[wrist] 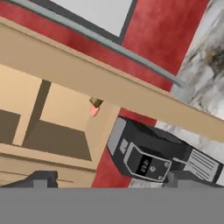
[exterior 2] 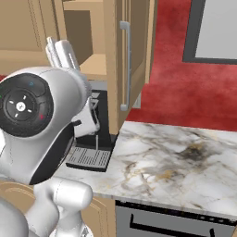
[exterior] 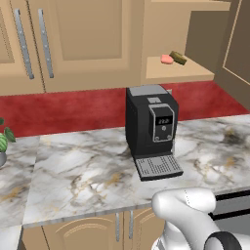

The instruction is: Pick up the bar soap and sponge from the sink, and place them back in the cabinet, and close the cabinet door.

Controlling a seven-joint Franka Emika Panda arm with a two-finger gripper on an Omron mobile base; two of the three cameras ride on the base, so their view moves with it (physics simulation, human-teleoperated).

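Note:
The cabinet on the wall stands open. The salmon-pink bar soap and the yellow-brown sponge lie side by side on its tan shelf. In the hand view the bar soap and sponge show small at the shelf's edge, behind the cabinet door, which crosses the picture edge-on. The cabinet door is swung out, with its silver bar handle facing the room. My gripper is open, its fingertips wide apart with nothing between them, some way from the shelf. The sink is out of view.
A black coffee machine stands on the marble counter right below the open cabinet. Closed wall cabinets lie to the left, and a small plant sits at the counter's left end. An oven front shows below the counter on the right.

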